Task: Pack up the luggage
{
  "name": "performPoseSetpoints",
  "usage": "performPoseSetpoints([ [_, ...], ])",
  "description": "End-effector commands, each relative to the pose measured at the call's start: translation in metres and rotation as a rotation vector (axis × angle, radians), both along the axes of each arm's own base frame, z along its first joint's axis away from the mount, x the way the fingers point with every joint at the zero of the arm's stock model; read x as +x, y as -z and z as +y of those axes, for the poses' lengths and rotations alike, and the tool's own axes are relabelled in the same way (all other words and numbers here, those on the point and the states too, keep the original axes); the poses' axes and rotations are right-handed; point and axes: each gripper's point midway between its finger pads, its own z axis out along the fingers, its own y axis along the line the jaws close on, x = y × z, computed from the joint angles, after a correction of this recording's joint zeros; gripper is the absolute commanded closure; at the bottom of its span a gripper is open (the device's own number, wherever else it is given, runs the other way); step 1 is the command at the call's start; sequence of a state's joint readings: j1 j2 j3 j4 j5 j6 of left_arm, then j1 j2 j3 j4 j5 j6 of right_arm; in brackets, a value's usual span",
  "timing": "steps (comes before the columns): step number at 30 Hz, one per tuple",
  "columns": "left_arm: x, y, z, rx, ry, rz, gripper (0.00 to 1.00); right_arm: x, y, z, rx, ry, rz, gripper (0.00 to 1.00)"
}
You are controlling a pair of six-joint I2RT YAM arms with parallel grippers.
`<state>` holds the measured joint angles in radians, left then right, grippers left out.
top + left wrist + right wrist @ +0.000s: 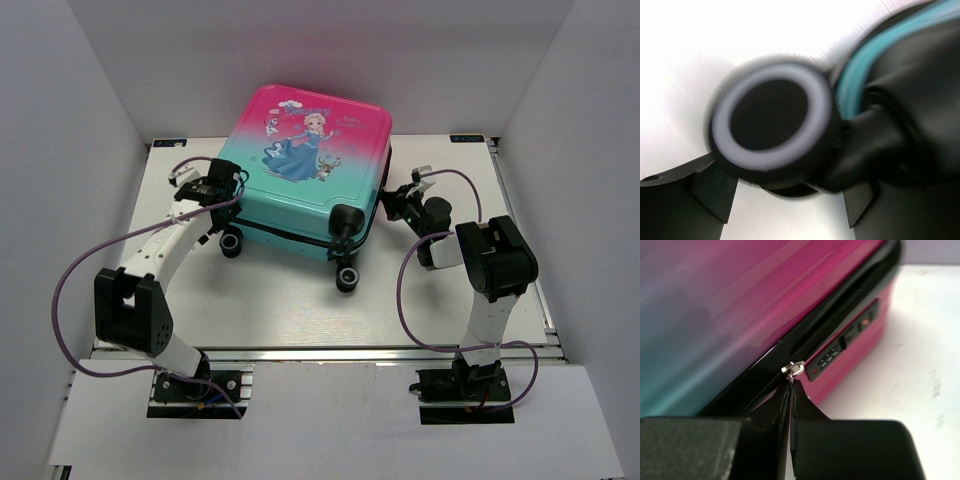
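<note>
The luggage (310, 165) lies flat and closed on the table, a pink-to-teal shell with a princess print facing up. My left gripper (226, 205) is at its near-left corner. In the left wrist view the black wheel with a white ring (772, 117) fills the frame just beyond my left gripper (790, 210), whose jaws stand wide apart and open. My right gripper (402, 200) is against the luggage's right side. Its fingers (782, 405) are pressed together, shut on the zipper pull just below the metal slider (796, 368).
A combination lock (842, 347) sits beside the zipper track on the pink side. Two more wheels (348, 278) stick out at the luggage's near edge. White walls enclose the table (290, 310) on three sides. Purple cables loop from both arms.
</note>
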<state>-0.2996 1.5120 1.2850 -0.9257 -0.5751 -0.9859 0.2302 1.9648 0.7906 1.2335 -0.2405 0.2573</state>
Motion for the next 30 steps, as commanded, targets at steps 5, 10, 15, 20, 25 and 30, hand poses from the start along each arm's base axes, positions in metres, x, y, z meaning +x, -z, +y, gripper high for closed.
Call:
performPoseSetpoints([
  [5, 0.076, -0.014, 0.061, 0.111, -0.102, -0.145, 0.16, -0.103, -0.118, 0.087, 0.105, -0.317, -0.459, 1.0],
  [10, 0.126, -0.013, 0.092, 0.096, -0.047, -0.149, 0.09, -0.116, -0.108, 0.11, 0.055, -0.315, -0.408, 1.0],
  [15, 0.16, -0.034, 0.093, 0.061, 0.039, -0.177, 0.02, -0.097, -0.106, 0.112, 0.018, -0.194, -0.35, 1.0],
  [20, 0.12, -0.045, 0.061, -0.057, 0.151, -0.188, 0.02, -0.084, -0.096, 0.115, 0.019, -0.141, -0.269, 1.0],
  [25, 0.03, -0.045, 0.018, -0.236, 0.304, -0.206, 0.02, -0.083, -0.089, 0.117, 0.02, -0.129, -0.229, 1.0],
  [30, -0.031, -0.07, -0.014, -0.358, 0.444, -0.307, 0.02, -0.084, -0.093, 0.121, -0.005, -0.14, -0.234, 1.0],
])
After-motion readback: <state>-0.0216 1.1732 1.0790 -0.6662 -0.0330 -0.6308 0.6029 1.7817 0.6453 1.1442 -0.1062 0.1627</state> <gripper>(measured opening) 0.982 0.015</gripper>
